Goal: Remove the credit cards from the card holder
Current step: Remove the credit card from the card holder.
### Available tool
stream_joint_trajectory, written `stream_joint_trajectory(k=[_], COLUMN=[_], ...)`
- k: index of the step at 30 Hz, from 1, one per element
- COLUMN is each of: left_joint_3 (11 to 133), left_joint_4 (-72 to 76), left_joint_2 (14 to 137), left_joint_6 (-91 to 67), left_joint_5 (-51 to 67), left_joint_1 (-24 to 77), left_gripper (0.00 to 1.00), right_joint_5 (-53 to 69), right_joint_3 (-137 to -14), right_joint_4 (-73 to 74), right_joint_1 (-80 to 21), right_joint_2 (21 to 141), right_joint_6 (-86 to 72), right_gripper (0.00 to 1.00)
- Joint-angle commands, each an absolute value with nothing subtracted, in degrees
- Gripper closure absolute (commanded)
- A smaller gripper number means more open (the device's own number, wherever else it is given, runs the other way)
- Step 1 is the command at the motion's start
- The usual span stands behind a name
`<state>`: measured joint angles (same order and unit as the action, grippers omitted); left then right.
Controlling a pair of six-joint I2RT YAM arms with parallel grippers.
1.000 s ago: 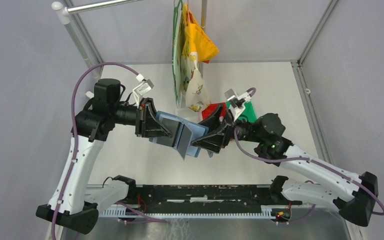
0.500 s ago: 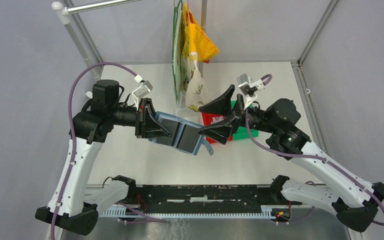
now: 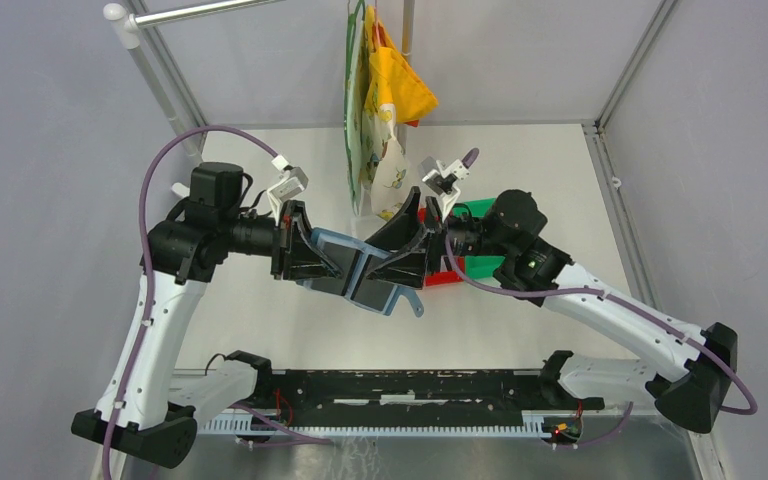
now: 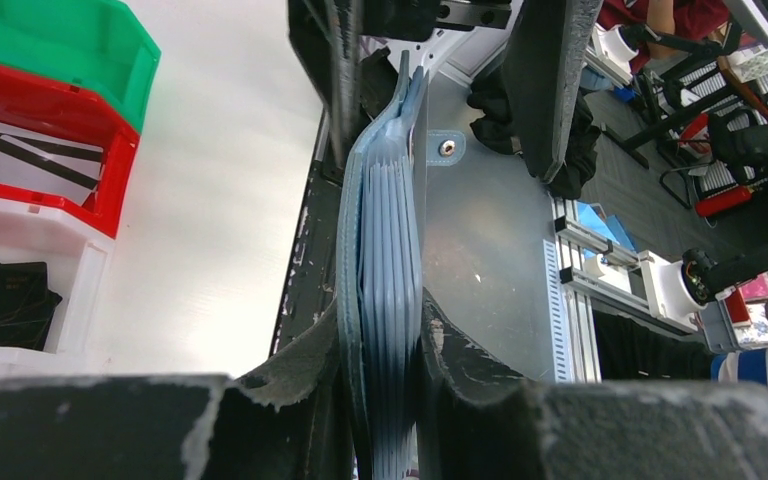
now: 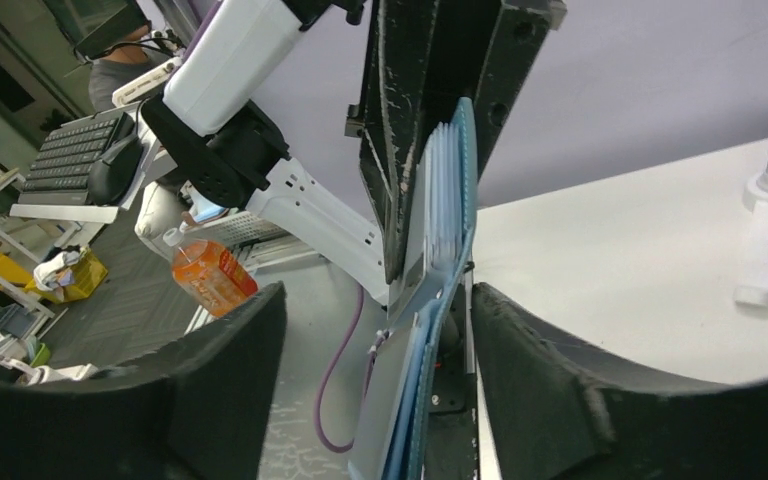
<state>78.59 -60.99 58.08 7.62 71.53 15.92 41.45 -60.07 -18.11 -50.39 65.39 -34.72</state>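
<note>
The teal-blue card holder (image 3: 365, 272) hangs above the table, and my left gripper (image 3: 332, 265) is shut on its left part. In the left wrist view the card holder (image 4: 388, 260) stands edge-on, its stacked pockets pinched between my fingers (image 4: 290, 370). My right gripper (image 3: 382, 257) is open, one jaw on each side of the holder's right edge without touching it. In the right wrist view the card holder (image 5: 442, 220) rises between those fingers (image 5: 210, 380). Pale credit cards (image 4: 30, 165) with dark stripes lie in the red bin (image 4: 110, 170). Dark cards (image 4: 0, 300) lie in the white bin (image 4: 70, 270).
A green bin (image 3: 485, 215) and the red bin (image 3: 445, 275) sit just right of the grippers, under my right arm. Yellow and green bags (image 3: 375, 110) hang from a rail above the table's back middle. A metal post (image 3: 155, 80) rises at the back left.
My right gripper left the holder, swung up and right over the bins with its jaws wide, and has come back left around the holder's edge. The left gripper held still.
</note>
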Motion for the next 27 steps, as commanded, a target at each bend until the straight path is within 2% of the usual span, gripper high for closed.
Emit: stream_joint_trajectory(k=[1,7,11,15,20,24,27], left_joint_3=[81.30,81.30,81.06,80.33,78.33,76.91,76.66], left_joint_4=[-60.03,-60.14,-60.20,-60.38,-60.47,-60.55,-60.56], left_joint_2=[58.39,58.58,58.44,58.59,59.31,59.07,58.60], left_joint_6=[10.70,10.61,10.48,10.11,8.33,8.04,8.28], left_joint_5=[72.42,72.42,72.33,72.69,74.71,76.10,76.65], left_joint_1=[15.87,15.80,15.90,15.77,15.82,15.80,15.75], left_gripper=[0.74,0.68,0.53,0.41,0.24,0.22,0.25], right_joint_5=[43.33,43.46,42.12,40.21,39.30,38.23,37.21], right_joint_3=[-58.66,-57.61,-54.97,-52.16,-50.81,-50.29,-50.14], right_joint_4=[-24.66,-26.72,-30.60,-36.40,-39.61,-39.79,-40.22], right_joint_1=[-50.79,-51.80,-52.11,-52.12,-52.12,-52.12,-52.16], right_joint_2=[65.67,66.55,65.84,64.44,63.60,62.64,62.26], right_joint_6=[-37.26,-37.98,-40.34,-43.45,-45.17,-44.69,-44.56], right_gripper=[0.34,0.55,0.83,1.00,1.00,1.00,1.00])
